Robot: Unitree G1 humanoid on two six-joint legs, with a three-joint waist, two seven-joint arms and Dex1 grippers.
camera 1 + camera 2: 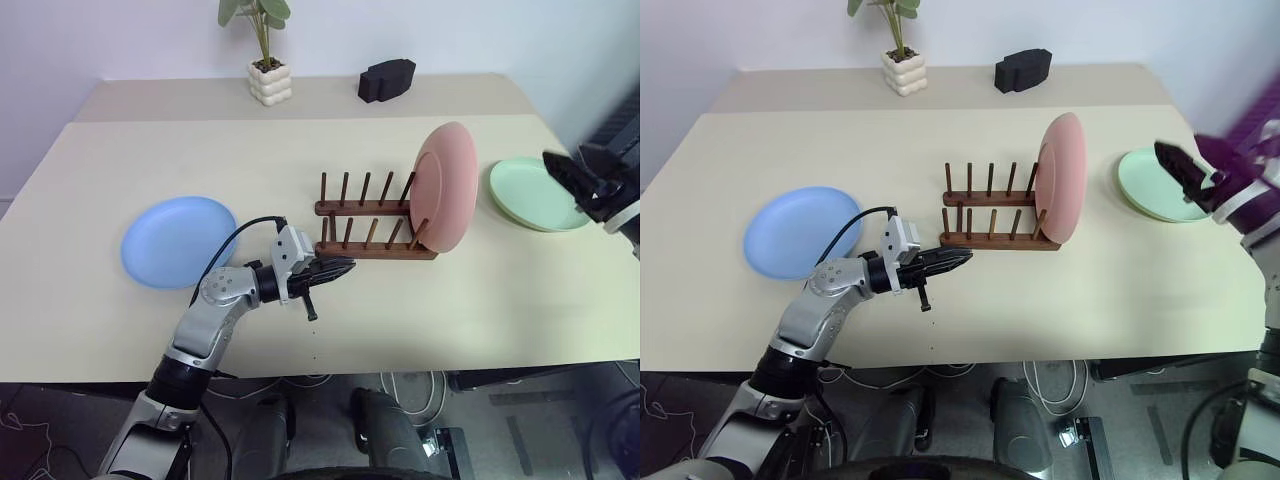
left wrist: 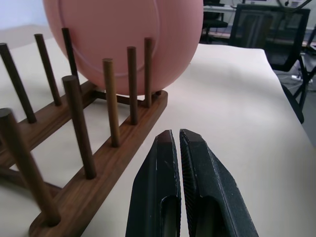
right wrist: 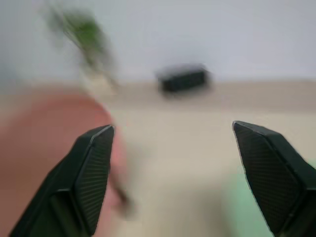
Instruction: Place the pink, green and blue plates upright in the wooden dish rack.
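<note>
So your counter (image 1: 430,330) has the wooden dish rack (image 1: 375,240) dead center, pink plate (image 1: 446,188) upright in its 3 o'clock end. Blue plate (image 1: 178,240) lies flat at 9, green plate (image 1: 535,195) at 3. Left pincer (image 1: 338,268) is clamped shut on nothing by the rack; right pincer (image 3: 173,173) is wide open, empty.

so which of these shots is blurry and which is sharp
Right wrist view: smeared, the pink plate and potted plant soft behind the open right fingers. Right eye view: the right gripper streaks. Left wrist view: crisp on the wooden dish rack.
</note>
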